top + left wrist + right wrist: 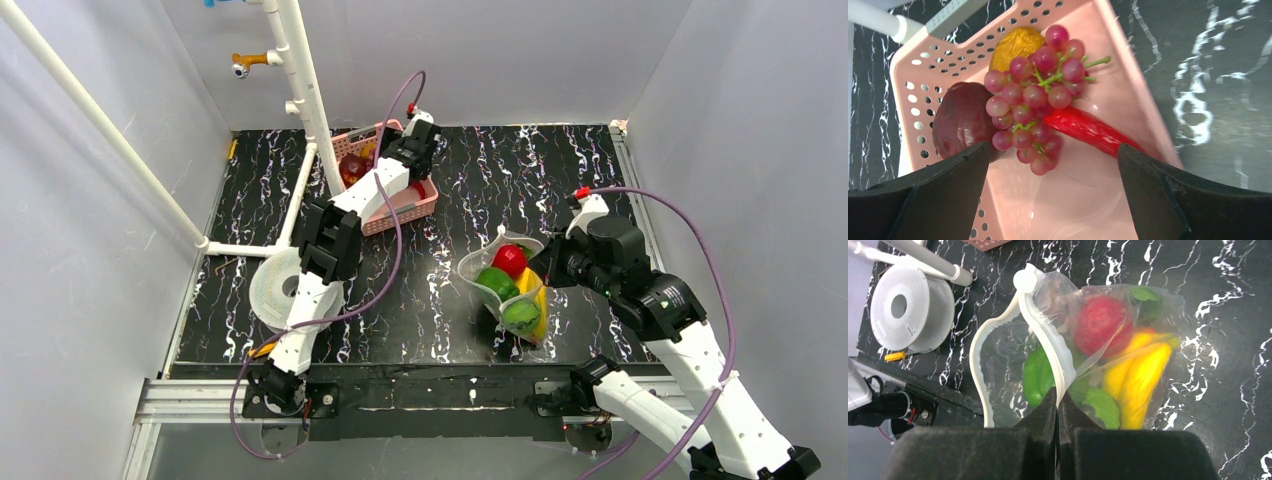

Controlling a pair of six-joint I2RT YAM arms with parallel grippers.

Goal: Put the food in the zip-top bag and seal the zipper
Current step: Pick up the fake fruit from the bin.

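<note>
Left gripper (1053,157): jaws apart, above pink basket (1143,95). Basket holds grape bunch (1033,95), red chili (1088,130), dark red fruit (960,120).
Right gripper (1058,402): jaws together, pinching zipper (1045,340) of zip-top bag (998,355).
Bag held up (420,300), right of centre, mouth gaping. Inside: red piece (1098,320), green pieces (1038,375), banana (1138,375).

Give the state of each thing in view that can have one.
Bag, open, held up by its rim, partly filled with food.
Zipper, unsealed, its two sides apart.
Right gripper, shut on the bag's rim.
Left gripper, open, empty, over the basket.
Basket, upright, holding grapes and a chili.
</note>
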